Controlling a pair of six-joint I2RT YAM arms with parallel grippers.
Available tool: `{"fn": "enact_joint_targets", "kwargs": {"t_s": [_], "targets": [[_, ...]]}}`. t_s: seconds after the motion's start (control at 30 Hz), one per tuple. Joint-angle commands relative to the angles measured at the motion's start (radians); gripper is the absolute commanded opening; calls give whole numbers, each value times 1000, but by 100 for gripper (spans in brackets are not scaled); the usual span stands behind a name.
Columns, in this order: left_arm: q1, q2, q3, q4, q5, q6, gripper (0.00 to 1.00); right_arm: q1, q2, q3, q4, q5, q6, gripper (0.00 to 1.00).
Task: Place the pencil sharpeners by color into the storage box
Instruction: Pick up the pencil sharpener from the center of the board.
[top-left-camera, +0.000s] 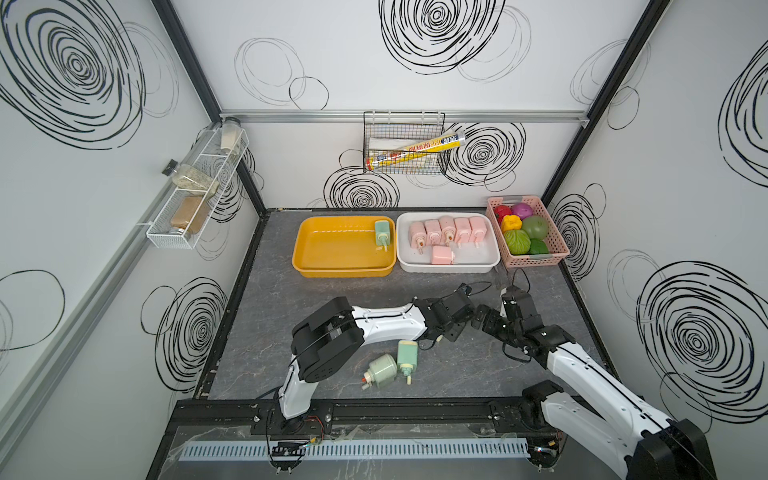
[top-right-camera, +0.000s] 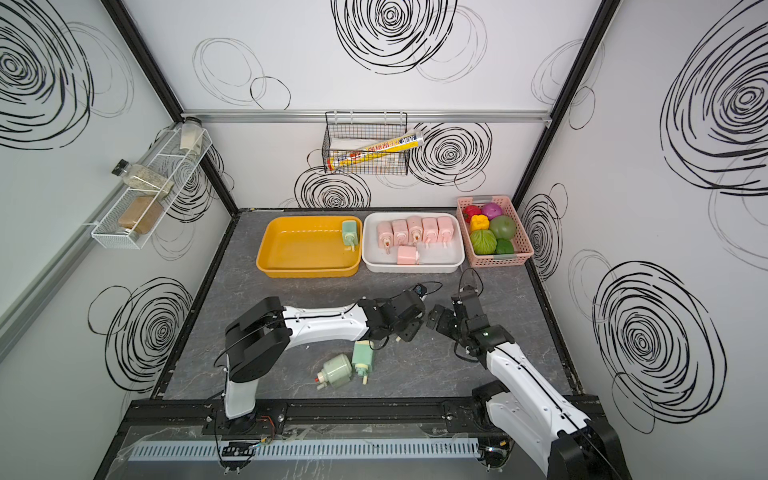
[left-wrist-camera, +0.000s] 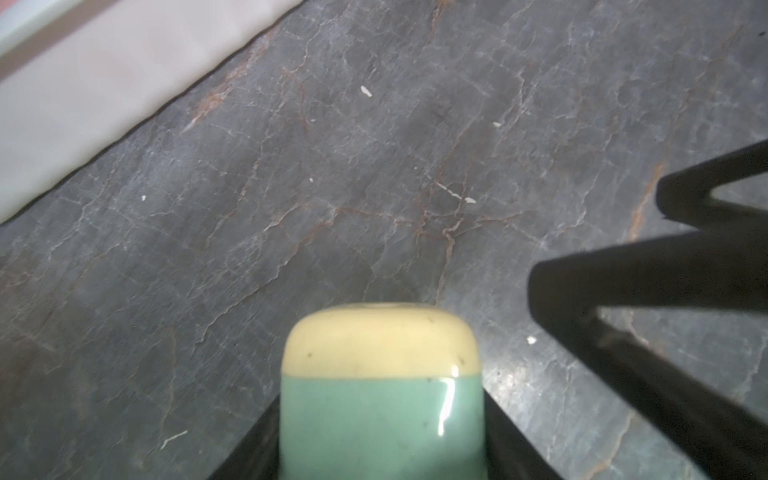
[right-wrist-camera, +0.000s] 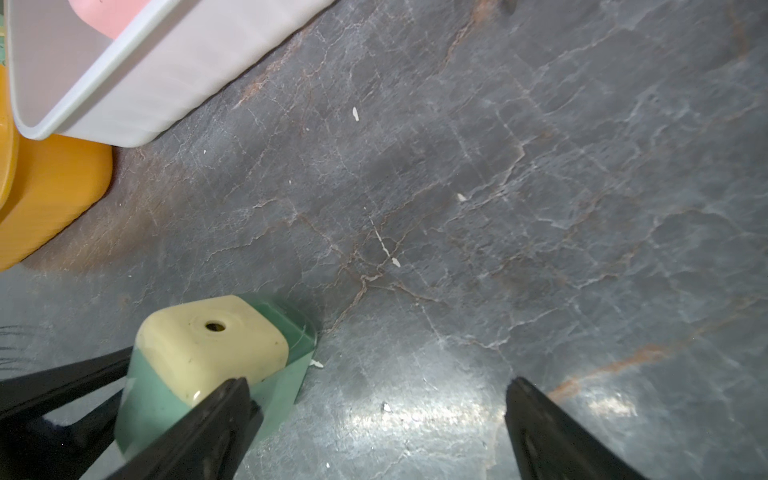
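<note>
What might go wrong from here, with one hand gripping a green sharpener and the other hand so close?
1. The left hand grips the green sharpener right beside the open right hand; they might bump when either moves.
2. The sharpener looks glossy, so it might slip on the way to the yellow tray.
3. The left arm hangs close to two loose green sharpeners and might knock them.

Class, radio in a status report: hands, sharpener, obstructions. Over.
Left hand shut on green sharpener. Right hand open, empty, close beside. Two loose green sharpeners on table.
</note>
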Motion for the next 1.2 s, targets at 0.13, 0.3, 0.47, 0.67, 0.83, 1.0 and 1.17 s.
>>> {"fn": "enact_joint_targets", "kwargs": {"t_s": [0.13, 0.3, 0.47, 0.67, 0.83, 1.0, 1.17], "targets": [[40, -134, -76, 4, 13, -24, 0, 0, -12, -16, 49, 23, 40, 100], [71, -193, -116, -11, 15, -11, 0, 0, -33, -27, 99, 47, 87, 100], [113, -258, -148, -22, 6, -13, 0, 1, -17, -15, 173, 39, 88, 100], [185, -322, -176, -30, 22, -20, 0, 1, 47, 59, 286, 3, 97, 100], [253, -374, -197, -52, 26, -5, 0, 1, 102, 117, 361, -104, 4, 100], [334, -416, -195, -84, 6, 15, 0, 2, 142, 174, 387, -191, -64, 100], [416, -438, -169, -88, -10, 18, 0, 3, 160, 226, 389, -246, -125, 100]]}}
